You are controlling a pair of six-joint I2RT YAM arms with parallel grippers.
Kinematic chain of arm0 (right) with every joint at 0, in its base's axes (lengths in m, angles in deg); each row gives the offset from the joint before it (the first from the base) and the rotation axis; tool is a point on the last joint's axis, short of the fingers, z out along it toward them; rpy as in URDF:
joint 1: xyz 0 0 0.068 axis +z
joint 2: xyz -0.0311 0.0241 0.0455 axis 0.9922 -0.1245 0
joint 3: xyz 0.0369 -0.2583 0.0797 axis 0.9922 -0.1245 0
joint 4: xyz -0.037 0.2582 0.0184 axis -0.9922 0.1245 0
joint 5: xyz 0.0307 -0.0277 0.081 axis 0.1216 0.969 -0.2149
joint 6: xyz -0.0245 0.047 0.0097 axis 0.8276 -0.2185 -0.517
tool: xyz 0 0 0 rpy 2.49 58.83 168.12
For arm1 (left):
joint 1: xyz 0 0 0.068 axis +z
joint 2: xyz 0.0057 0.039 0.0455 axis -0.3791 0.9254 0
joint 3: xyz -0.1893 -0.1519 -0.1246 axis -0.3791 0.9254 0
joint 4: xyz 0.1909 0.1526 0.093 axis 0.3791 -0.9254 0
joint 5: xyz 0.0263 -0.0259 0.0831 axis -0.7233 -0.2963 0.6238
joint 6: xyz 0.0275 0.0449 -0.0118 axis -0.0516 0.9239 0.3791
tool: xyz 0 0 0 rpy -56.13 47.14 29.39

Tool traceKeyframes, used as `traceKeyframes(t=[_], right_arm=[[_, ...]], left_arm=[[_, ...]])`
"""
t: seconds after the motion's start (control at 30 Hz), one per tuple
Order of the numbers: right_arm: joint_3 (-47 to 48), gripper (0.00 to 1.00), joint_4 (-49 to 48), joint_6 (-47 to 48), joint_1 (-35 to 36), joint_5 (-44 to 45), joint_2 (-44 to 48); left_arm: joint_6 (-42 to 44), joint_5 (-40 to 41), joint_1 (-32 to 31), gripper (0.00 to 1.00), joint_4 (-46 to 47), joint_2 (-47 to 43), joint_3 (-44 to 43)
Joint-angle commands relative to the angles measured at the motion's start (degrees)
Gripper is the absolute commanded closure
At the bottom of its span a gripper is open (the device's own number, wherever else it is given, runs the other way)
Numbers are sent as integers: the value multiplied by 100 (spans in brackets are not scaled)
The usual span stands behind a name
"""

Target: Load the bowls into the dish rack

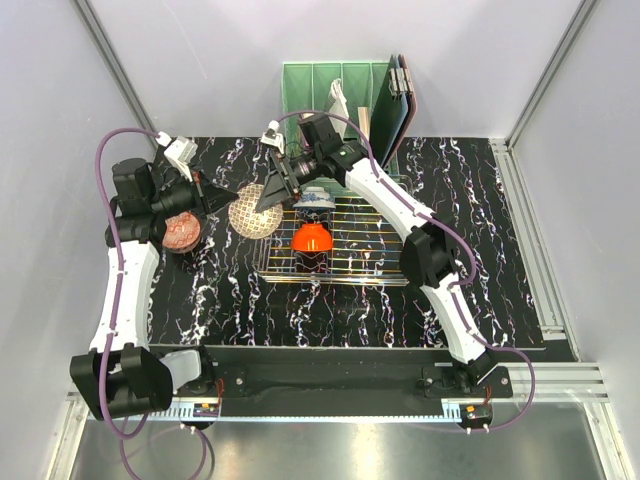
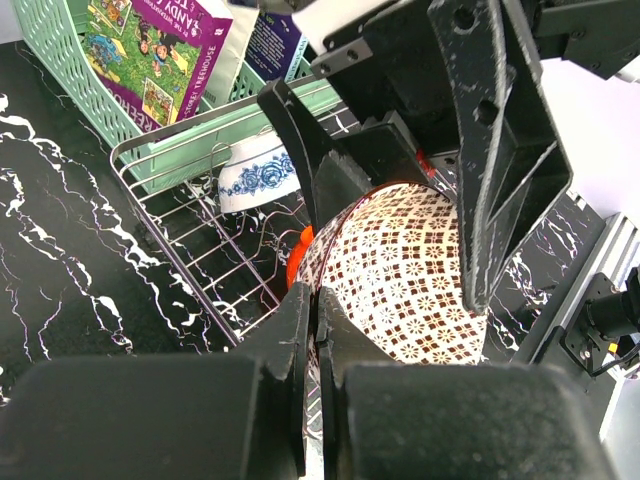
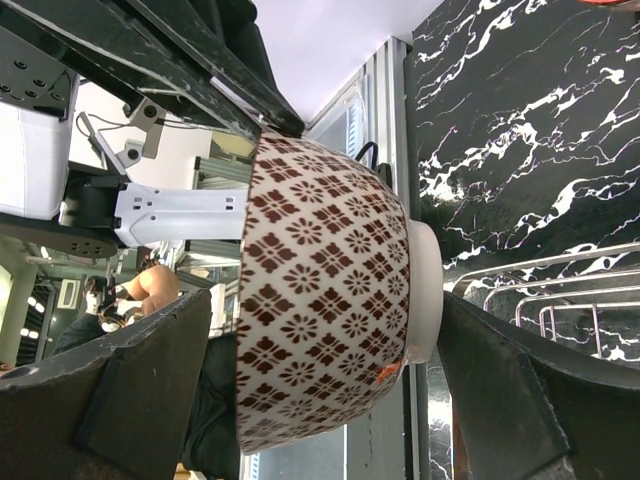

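A cream lattice bowl (image 1: 250, 218) hangs on its side in the air just left of the dish rack (image 1: 370, 270). My left gripper (image 1: 232, 192) is shut on its rim, as the left wrist view shows (image 2: 316, 300). My right gripper (image 1: 268, 200) is open and straddles the same bowl (image 3: 320, 300). Its fingers (image 3: 130, 400) stand beside the rim and the foot, with a gap at the rim side. In the rack sit an orange-red bowl (image 1: 312, 240) and a white-blue bowl (image 1: 313, 200). A pink-red bowl (image 1: 182, 230) rests on the table under the left arm.
A green slotted organizer (image 1: 320, 85) with a purple box (image 2: 160, 50) stands behind the rack, and a dark board (image 1: 395, 110) leans at its right. The rack's wire rim (image 2: 170, 250) lies just beyond the held bowl. The table is black marble (image 1: 480, 220).
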Motion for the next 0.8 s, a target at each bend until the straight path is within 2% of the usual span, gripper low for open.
traceKeyframes(t=[0.0, 0.2, 0.3, 0.43, 0.47, 0.6, 0.67, 0.77], right_arm=[[-71, 0, -151, 4, 56, -193, 57], [-54, 0, -143, 13, 56, -245, 109], [-54, 6, -143, 39, 56, -315, 144], [-45, 21, -152, 39, 56, -386, 179], [-54, 29, -160, 39, 48, -395, 188], [-54, 46, -187, 31, 56, -579, 180], [-45, 49, -222, -13, 56, -632, 197], [-62, 64, -266, -75, 48, -694, 223]], left_arm=[[-111, -297, -21, 100, 542, -166, -13], [-49, -288, -29, 100, 542, -175, 75], [-5, -279, -21, 100, 551, -157, 128], [21, -288, -21, 100, 543, -157, 154], [13, -288, -21, 100, 560, -157, 154], [13, -288, -29, 100, 569, -148, 146], [13, -279, -21, 100, 578, -148, 163], [21, -262, -21, 100, 569, -148, 181]])
